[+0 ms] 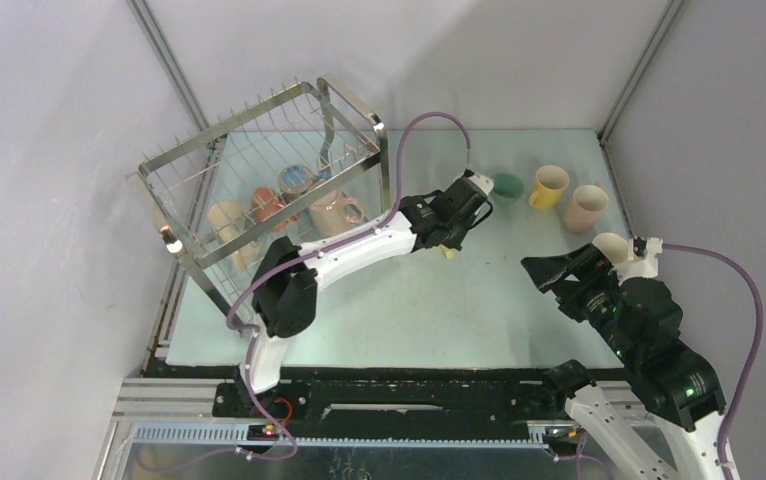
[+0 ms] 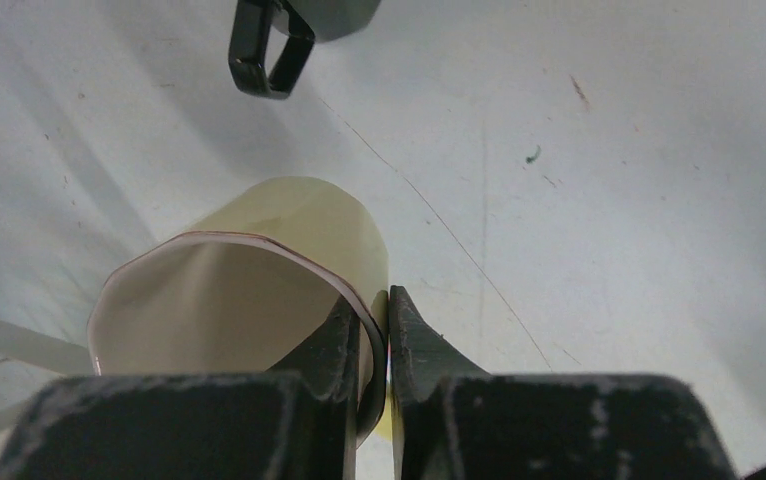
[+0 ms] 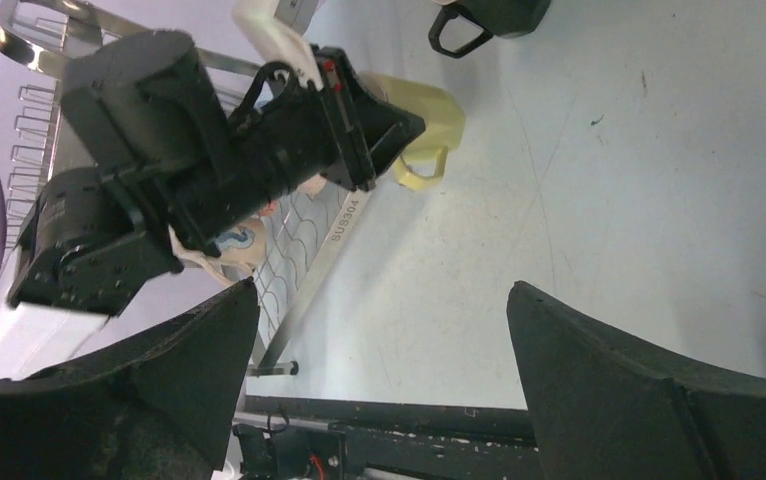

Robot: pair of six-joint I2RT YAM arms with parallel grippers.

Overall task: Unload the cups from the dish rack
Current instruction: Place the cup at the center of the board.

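My left gripper (image 1: 456, 232) is shut on the rim of a pale yellow cup (image 2: 299, 225), one finger inside and one outside the wall. The cup hangs low over the table's middle, handle downward (image 3: 421, 172); I cannot tell whether it touches the table. The dish rack (image 1: 259, 130) stands at the back left and holds a beige cup (image 1: 227, 220), an orange-red cup (image 1: 267, 205), a light blue cup (image 1: 297, 180) and a pink cup (image 1: 334, 212). My right gripper (image 1: 547, 275) is open and empty at the right, its fingers (image 3: 569, 350) spread wide over bare table.
A dark green cup (image 1: 506, 187), a yellow cup (image 1: 549, 187) and a pink cup (image 1: 585, 208) stand on the table at the back right. A pale cup (image 1: 611, 245) shows half hidden behind the right arm. White walls close in the table.
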